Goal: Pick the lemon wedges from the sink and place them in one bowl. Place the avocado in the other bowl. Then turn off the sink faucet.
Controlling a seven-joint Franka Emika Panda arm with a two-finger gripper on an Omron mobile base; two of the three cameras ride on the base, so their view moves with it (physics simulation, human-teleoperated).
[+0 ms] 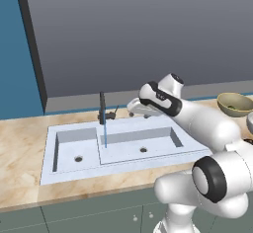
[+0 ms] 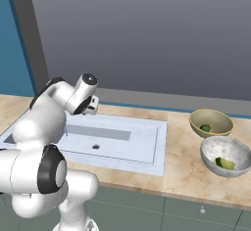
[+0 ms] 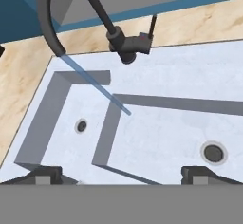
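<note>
The sink (image 1: 123,148) is set into the tan bench (image 2: 181,171), and everything here is told from it. The sink faucet (image 1: 102,107) stands at the sink's back rim, about where the small basin meets the long one, with its short lever (image 3: 153,26) sticking up beside it. A thin blue stream of water (image 3: 97,84) is seen running from the spout down into the left end of the long basin. Each basin has a dark drain hole (image 3: 81,126) in its floor. To the right of the sink, on the bench, two bowls are seen close together. In the tan bowl (image 2: 211,122), the one farther back, the dark green avocado (image 2: 205,127) is lying. In the grey bowl (image 2: 227,155), nearer the front edge of the bench, yellow-green lemon wedges (image 2: 224,163) are lying; how many are in it cannot be told. The hand (image 1: 140,108) is held above the back part of the long basin, to the right of the faucet and apart from it. Its two dark fingertips (image 3: 46,173) are spread wide, and nothing is held between them. A grey wall rises behind the sink's back rim, with a blue wall off to the left. Bare bench is seen around the sink's edges.
</note>
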